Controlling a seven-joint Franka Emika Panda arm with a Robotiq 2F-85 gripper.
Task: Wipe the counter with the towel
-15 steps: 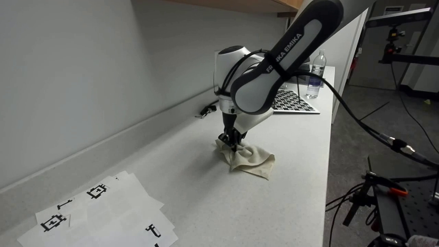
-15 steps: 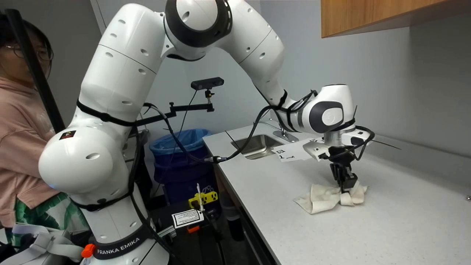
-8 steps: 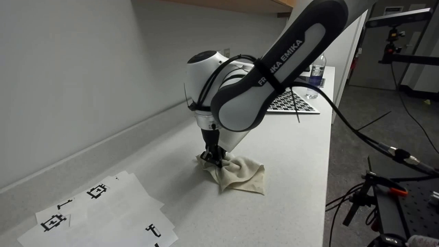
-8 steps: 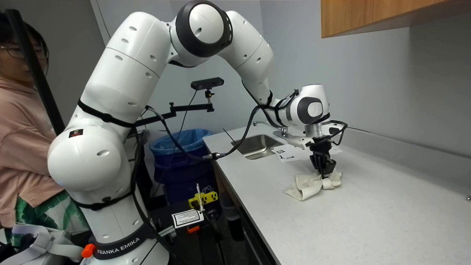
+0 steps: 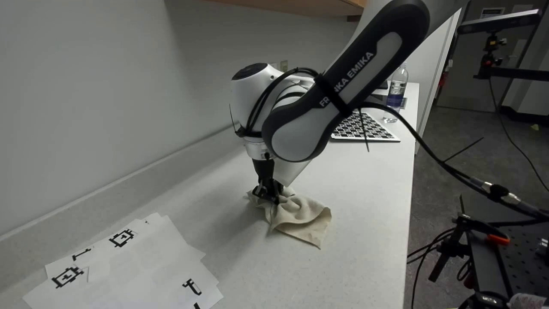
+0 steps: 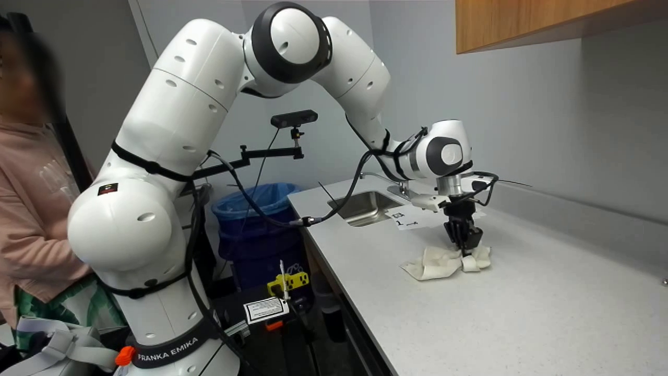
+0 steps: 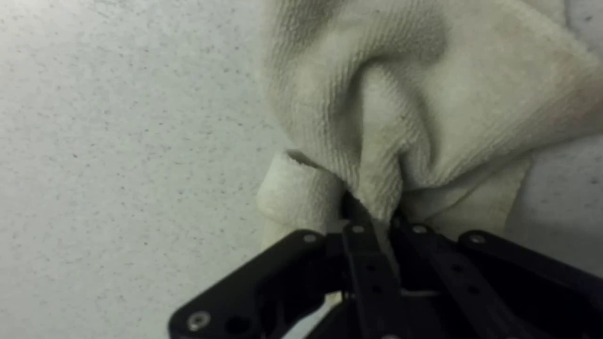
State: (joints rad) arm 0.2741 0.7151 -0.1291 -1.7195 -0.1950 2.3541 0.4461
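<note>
A robotics lab with kitchen-style fittings is indicated by the equipment assembled at a long, white counter point(image 6: 522, 324). A steel sink point(image 6: 368, 208) is set into it, with a faucet point(image 6: 399, 192) mounted beside, and a wooden cabinet point(image 6: 506, 21) is hung overhead. Lab use is signaled by a robot arm point(image 6: 292, 42) lettered "Franka Emika," a camera point(image 6: 294, 118) fixed to a black bracket point(image 6: 274, 152), a perforated black surface point(image 5: 523, 262) and, on the counter, a checkered board point(image 5: 364, 128) and paper sheets point(image 5: 137, 270) printed with blocky black markings.

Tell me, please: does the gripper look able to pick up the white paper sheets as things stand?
Probably not: the gripper is shut on the towel, so it likely must release that before taking the white paper sheets.
</note>
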